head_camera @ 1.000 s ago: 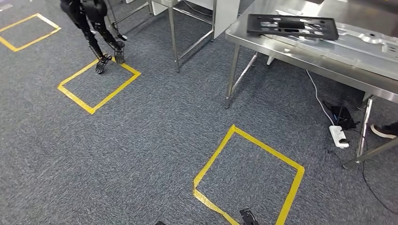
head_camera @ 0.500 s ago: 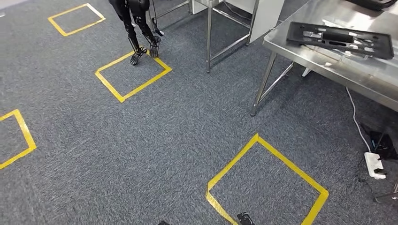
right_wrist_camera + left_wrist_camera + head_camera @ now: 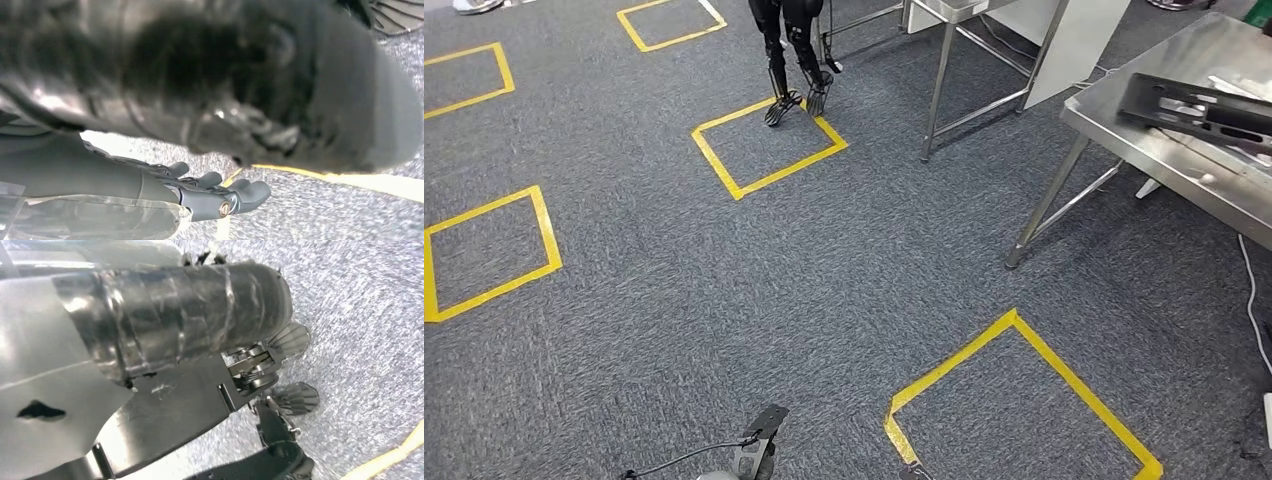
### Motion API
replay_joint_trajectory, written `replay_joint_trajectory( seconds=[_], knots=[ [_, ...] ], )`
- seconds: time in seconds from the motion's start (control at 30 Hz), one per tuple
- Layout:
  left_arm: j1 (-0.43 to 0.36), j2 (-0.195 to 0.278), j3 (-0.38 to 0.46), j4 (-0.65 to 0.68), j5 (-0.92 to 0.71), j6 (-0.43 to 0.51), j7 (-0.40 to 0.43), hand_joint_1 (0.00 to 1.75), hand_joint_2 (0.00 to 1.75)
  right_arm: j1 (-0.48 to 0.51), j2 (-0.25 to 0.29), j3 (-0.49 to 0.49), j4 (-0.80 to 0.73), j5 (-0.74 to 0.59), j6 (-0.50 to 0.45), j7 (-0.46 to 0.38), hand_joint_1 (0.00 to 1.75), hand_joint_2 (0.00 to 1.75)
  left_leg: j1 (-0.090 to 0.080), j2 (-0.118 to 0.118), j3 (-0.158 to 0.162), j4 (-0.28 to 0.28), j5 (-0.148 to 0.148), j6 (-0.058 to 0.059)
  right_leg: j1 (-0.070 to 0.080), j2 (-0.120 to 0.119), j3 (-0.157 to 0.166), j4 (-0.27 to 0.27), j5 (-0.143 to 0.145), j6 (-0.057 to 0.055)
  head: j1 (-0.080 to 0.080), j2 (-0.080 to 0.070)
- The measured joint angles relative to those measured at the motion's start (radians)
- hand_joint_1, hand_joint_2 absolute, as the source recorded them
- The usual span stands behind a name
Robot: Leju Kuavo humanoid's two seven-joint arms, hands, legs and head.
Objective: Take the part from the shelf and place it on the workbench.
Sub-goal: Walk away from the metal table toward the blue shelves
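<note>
Black part (image 3: 1199,108) flat on table (image 3: 1144,150); right hand (image 3: 220,192) empty, fingers (image 3: 250,192) loosely apart; left unclear.

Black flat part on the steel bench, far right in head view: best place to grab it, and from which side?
Probably the long near edge of the black part, approached from the open bench front. It lies flat, thin and slotted, so an edge pinch suits; its right end is cut off by the frame.
</note>
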Motion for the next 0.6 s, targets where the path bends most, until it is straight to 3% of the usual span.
replay_joint_trajectory(
  seconds=[0.07,0.13,0.2,0.23,0.3,0.37,0.43,0.5,0.53,0.6],
  knots=[
    [0.004,-0.002,0.004,0.0,0.004,0.005,-0.008,0.0,0.0,-0.002,0.001,0.019,-0.001,0.003,0.004,0.0,0.0,0.0,0.004,-0.018,0.006,-0.01,0.004,0.01,-0.004,0.038,-0.009,0.026,-0.022,0.009,0.001,0.0],
    [0.004,-0.004,0.004,-0.002,0.006,0.009,-0.021,0.0,0.0,-0.001,0.001,0.036,-0.001,0.004,0.007,-0.001,0.0,0.0,0.007,-0.038,0.008,-0.015,0.007,0.021,-0.006,0.092,-0.056,0.122,-0.071,0.012,0.002,0.0],
    [0.001,-0.008,0.004,-0.003,0.004,0.014,-0.031,0.0,0.0,0.004,0.001,0.05,-0.001,0.005,0.013,0.0,0.0,0.0,0.006,-0.065,0.008,-0.013,0.007,0.03,-0.006,0.109,-0.119,0.236,-0.107,0.013,0.003,0.0],
    [0.0,-0.01,0.004,-0.003,0.002,0.016,-0.033,0.0,0.0,0.006,0.001,0.058,-0.001,0.004,0.016,0.0,0.0,0.0,0.006,-0.08,0.009,-0.012,0.006,0.03,-0.006,0.112,-0.137,0.261,-0.102,0.013,0.003,0.0],
    [0.0,-0.012,0.004,-0.003,-0.003,0.023,-0.025,0.0,0.0,0.006,0.0,0.069,-0.001,0.002,0.02,0.001,0.0,0.0,0.008,-0.11,0.01,-0.007,0.003,0.027,-0.009,0.117,-0.126,0.203,-0.042,0.015,0.003,0.0],
    [-0.007,-0.017,0.004,-0.005,-0.006,0.029,-0.008,0.0,0.0,0.004,-0.001,0.078,-0.001,0.001,0.023,0.001,0.0,0.0,0.009,-0.136,0.004,0.007,-0.003,0.018,-0.016,0.15,-0.085,0.09,0.014,0.016,0.003,0.0],
    [-0.015,-0.02,0.004,-0.007,-0.003,0.032,0.004,0.0,0.0,0.002,-0.002,0.089,-0.001,0.004,0.029,-0.001,0.0,0.0,0.012,-0.16,-0.006,0.017,-0.006,0.006,-0.019,0.18,-0.063,0.039,0.024,0.012,0.004,0.0],
    [-0.013,-0.014,0.004,-0.007,0.01,0.03,0.011,0.0,0.0,0.002,-0.001,0.103,-0.001,0.013,0.042,-0.007,0.0,0.0,0.016,-0.178,-0.014,0.017,-0.003,-0.004,-0.016,0.173,-0.059,0.036,0.023,0.002,0.003,0.0],
    [-0.007,-0.008,0.005,-0.007,0.017,0.027,0.012,0.0,0.0,0.001,0.0,0.111,-0.001,0.018,0.049,-0.01,0.0,0.0,0.017,-0.172,-0.016,0.02,-0.006,-0.009,-0.015,0.164,-0.057,0.033,0.025,-0.005,0.004,0.0],
    [0.004,0.006,0.006,-0.007,0.027,0.012,0.009,0.0,0.0,-0.001,0.003,0.124,-0.002,0.023,0.054,-0.014,0.0,0.0,0.016,-0.128,-0.04,0.068,-0.035,-0.018,-0.015,0.144,-0.052,0.025,0.028,-0.018,-0.004,0.0]
  ],
)
